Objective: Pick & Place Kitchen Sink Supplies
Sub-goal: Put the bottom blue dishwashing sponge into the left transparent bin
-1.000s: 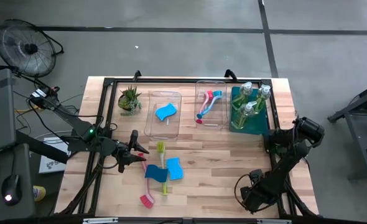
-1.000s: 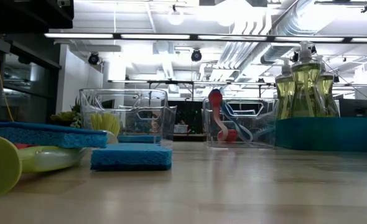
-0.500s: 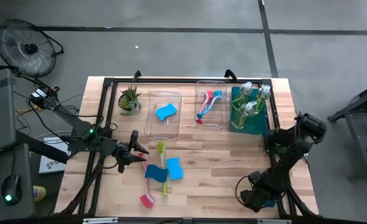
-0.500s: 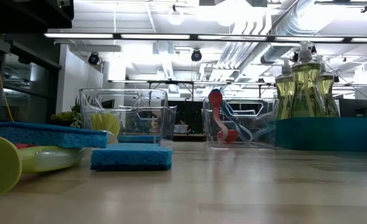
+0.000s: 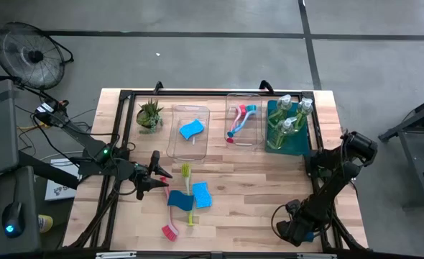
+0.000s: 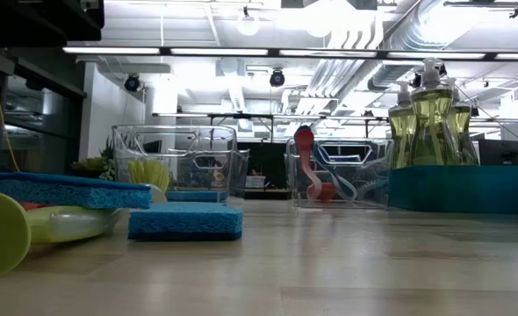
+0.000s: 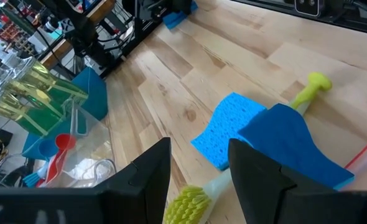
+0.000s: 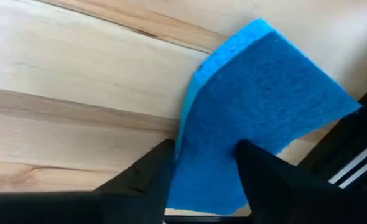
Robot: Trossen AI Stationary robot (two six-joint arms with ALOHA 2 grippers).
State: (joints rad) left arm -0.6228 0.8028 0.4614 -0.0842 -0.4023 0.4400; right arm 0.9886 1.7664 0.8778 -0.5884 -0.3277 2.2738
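Left jaws apart, left gripper (image 5: 160, 178) hovering well above the table, nothing between them; yellow-green brush (image 5: 186, 188) head sits just ahead of the tips, two blue sponges (image 5: 201, 194) overlapping just beyond. Right jaws apart too, right gripper (image 8: 202, 155) straddling the near edge of a fourth sponge (image 8: 264, 106) at the table rim, not clamped. To do it well: push deeper so the pads take the sponge's middle, squeeze lightly, lift clear of the frame. Count: four sponges, one in a clear bin (image 5: 189, 147); four brushes, two binned; bottles (image 5: 287, 115) three or four, unclear.
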